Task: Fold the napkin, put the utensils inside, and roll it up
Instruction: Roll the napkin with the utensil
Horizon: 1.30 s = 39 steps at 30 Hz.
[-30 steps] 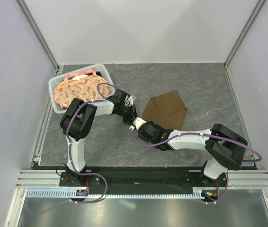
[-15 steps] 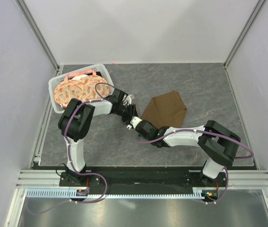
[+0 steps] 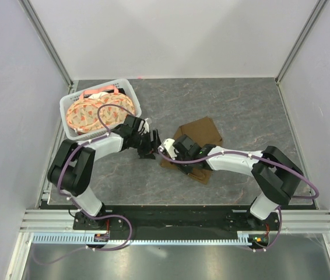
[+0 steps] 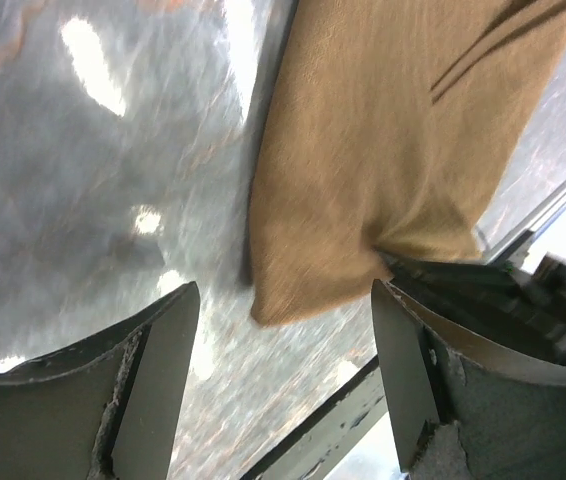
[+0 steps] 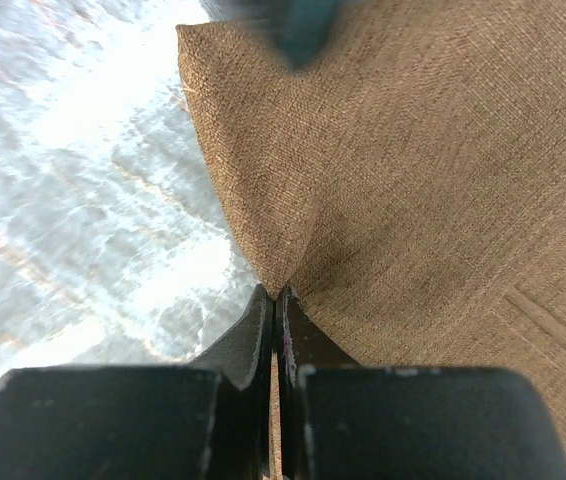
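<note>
**Top external view.** The plain medium-brown square cloth napkin (image 3: pixel 201 135) lies near the middle of the grey stone-patterned table (image 3: pixel 258 105), partly doubled over itself, with its near-left edge bunched. The right gripper (image 3: pixel 169 149) sits at that near-left edge. The left gripper (image 3: pixel 149 146) hangs just beside it on the left, off the cloth. A white slatted plastic basket (image 3: pixel 70 104) holding an orange-patterned fabric bag stands well apart at the far left. No teal-handled utensil can be made out in this view.

**Left wrist view.** The left gripper (image 4: pixel 283 300) is released, its fingers (image 4: pixel 158 375) spread wide with nothing between them. A rounded folded corner of the napkin (image 4: pixel 383 140) lies on the table just beyond the tips. At the right of the frame the cloth puckers into a dark mechanism, judged to be the other arm's gripper.

**Right wrist view.** The right gripper (image 5: pixel 278 297) is clenched tight on the napkin (image 5: pixel 443 180) at its edge, close to a corner. Creases fan out from the pinch. A blurred dark-teal shape (image 5: pixel 303 25) shows at the top edge, and what it is cannot be told.

**Handling assessment.** The cloth is judged light, limp and coarse-woven. It will drape and crease rather than hold a shape, and it may drag or bunch if pulled along the table. It is not fragile and is unlikely to slip from a firm pinch. The best hold is at an edge or corner, taking every layer that is meant to move. A second pinch at a neighbouring corner would keep the fold line straight.
</note>
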Each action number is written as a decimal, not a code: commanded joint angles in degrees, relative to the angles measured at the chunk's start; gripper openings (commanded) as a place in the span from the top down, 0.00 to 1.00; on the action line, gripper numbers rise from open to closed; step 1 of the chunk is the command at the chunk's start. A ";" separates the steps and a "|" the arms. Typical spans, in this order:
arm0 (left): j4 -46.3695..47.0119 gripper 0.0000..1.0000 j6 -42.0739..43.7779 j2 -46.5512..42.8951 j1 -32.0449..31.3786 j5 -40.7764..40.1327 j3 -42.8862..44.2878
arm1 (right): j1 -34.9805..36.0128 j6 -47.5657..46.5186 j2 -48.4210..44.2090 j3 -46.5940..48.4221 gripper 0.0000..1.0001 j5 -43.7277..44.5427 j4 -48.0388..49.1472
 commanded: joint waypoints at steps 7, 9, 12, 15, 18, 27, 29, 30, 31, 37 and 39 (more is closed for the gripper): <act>16.14 0.23 -9.11 -7.52 -0.09 6.23 -14.43 | -5.28 1.84 -1.95 2.60 1.00 -15.82 -1.24; 17.93 0.23 -10.44 -7.00 -0.18 7.12 -15.40 | -5.37 1.93 -1.78 2.51 1.00 -16.17 -1.15; 20.04 0.23 -12.46 -5.33 -0.53 7.56 -15.49 | -5.37 2.10 -1.51 2.51 1.00 -16.61 -0.89; 21.89 0.25 -14.40 -3.22 -0.62 7.56 -15.49 | -5.37 2.10 -1.60 2.33 1.00 -16.52 -0.71; 21.98 0.31 -15.10 -1.81 -0.71 7.64 -15.49 | -5.54 2.19 -1.95 2.24 1.00 -16.08 -0.62; 22.07 0.51 -15.90 0.91 -2.29 8.79 -15.75 | -5.72 2.98 -2.22 2.07 1.00 -15.29 1.40; 22.42 0.55 -16.07 1.27 -2.38 8.79 -15.75 | -5.72 3.16 -2.22 1.98 1.00 -15.20 1.40; 22.51 0.58 -16.33 1.36 -2.47 8.70 -15.75 | -5.72 3.24 -2.13 1.98 1.00 -15.12 1.75; 22.86 0.60 -16.42 1.36 -2.47 8.61 -15.67 | -5.72 3.33 -2.13 1.81 1.00 -14.94 1.84; 23.21 0.79 -17.30 1.27 -2.47 8.43 -14.52 | -5.72 3.33 -3.27 1.45 1.00 -13.36 2.02; 23.13 0.89 -17.48 1.36 -2.47 8.96 -13.73 | -5.63 3.42 -4.14 1.80 1.00 -12.75 1.84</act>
